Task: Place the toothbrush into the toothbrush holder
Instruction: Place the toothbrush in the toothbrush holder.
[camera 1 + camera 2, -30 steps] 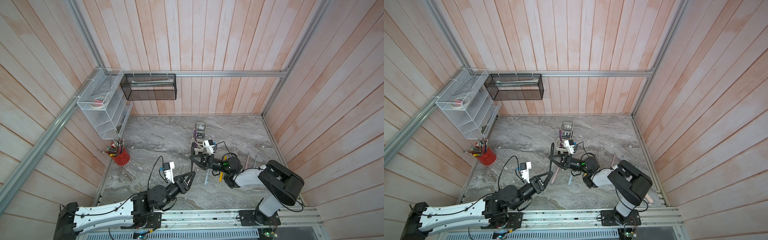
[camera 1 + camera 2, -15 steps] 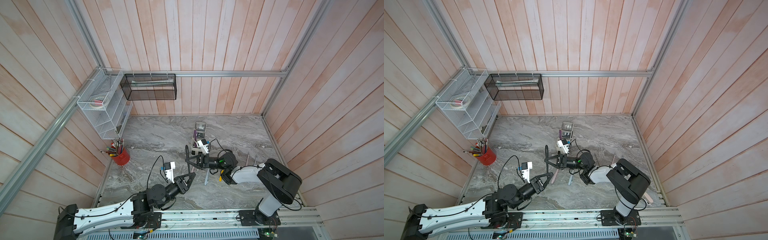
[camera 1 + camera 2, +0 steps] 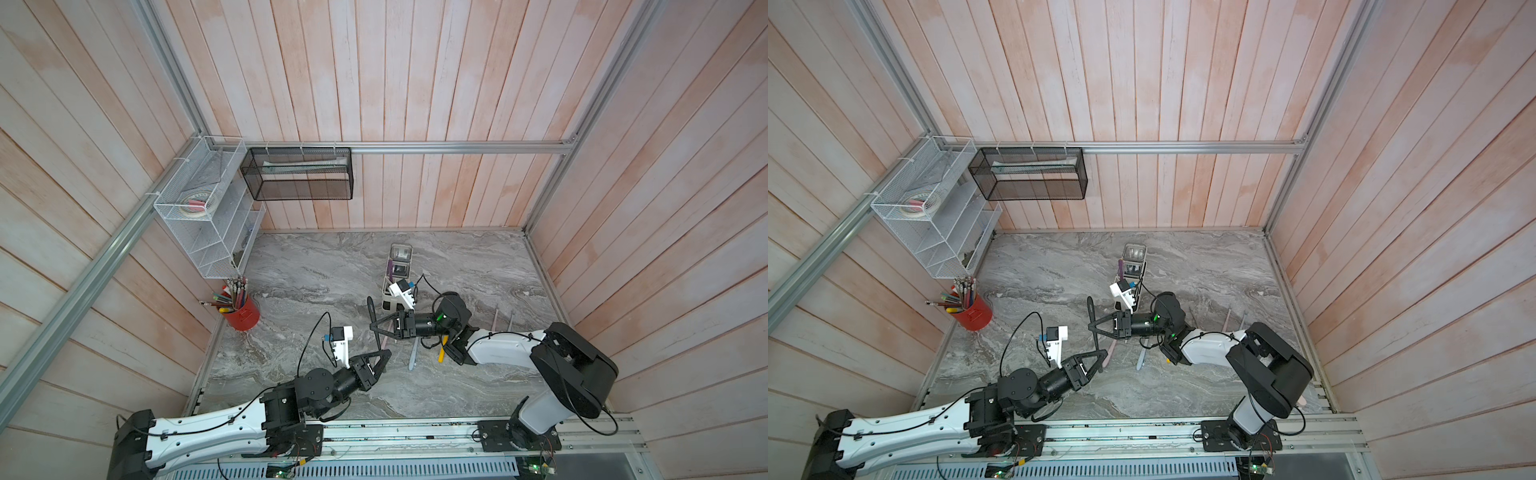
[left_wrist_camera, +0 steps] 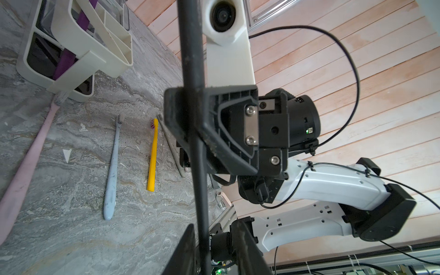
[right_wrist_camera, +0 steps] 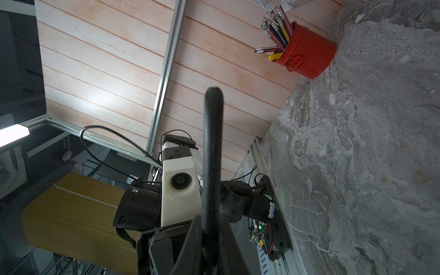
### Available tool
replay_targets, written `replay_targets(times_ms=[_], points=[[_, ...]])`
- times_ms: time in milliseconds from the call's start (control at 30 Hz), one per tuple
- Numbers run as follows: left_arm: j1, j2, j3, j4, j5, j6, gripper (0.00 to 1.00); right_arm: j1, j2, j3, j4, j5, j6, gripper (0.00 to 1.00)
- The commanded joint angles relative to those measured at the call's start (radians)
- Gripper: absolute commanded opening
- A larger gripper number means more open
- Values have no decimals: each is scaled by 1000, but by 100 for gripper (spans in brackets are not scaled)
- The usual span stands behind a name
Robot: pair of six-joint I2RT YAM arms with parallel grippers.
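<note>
A black toothbrush point(image 3: 371, 318) point(image 4: 194, 71) hangs above the marble table, and my right gripper point(image 3: 374, 328) point(image 5: 209, 238) is shut on its middle. My left gripper point(image 3: 386, 356) point(image 4: 214, 250) straddles the lower end of the handle. One finger lies against the handle, the other stands a little off it, so the jaws are narrowly open. The cream-white toothbrush holder point(image 3: 386, 300) point(image 4: 76, 62) stands just behind the right gripper. A purple brush point(image 4: 64, 62) sits in one of its compartments.
On the table beside the holder lie a pink toothbrush point(image 4: 31, 147), a blue one point(image 4: 113, 166), a yellow one point(image 4: 152, 157) and a grey one point(image 4: 170, 145). A red pen cup point(image 3: 243, 316) stands by the left wall under a white mesh rack point(image 3: 208, 208).
My right gripper carried the black toothbrush a little leftward, toward the left arm. The left gripper's jaws have narrowed around the handle's lower end.
</note>
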Motion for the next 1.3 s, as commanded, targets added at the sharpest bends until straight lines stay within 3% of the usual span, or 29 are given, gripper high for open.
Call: replay_targets(times_ms=[0,167,633,1100,1267], points=[[7,-11,16,-50,17,-4,31,-3,-32,34,-68,-46,-63,0],[12,-34,14,-71,11,-9,33,-3,-51,37,-122,-46,-99,0],[14,15,20,-13,30,-5,24,16,-29,30,-38,-46,-51,0],[15,-8,25,-33,25,-9,5,16,-16,17,-7,-36,-33,0],[16,-9,29,-35,24,-11,0,13,-18,13,4,-33,-28,17]])
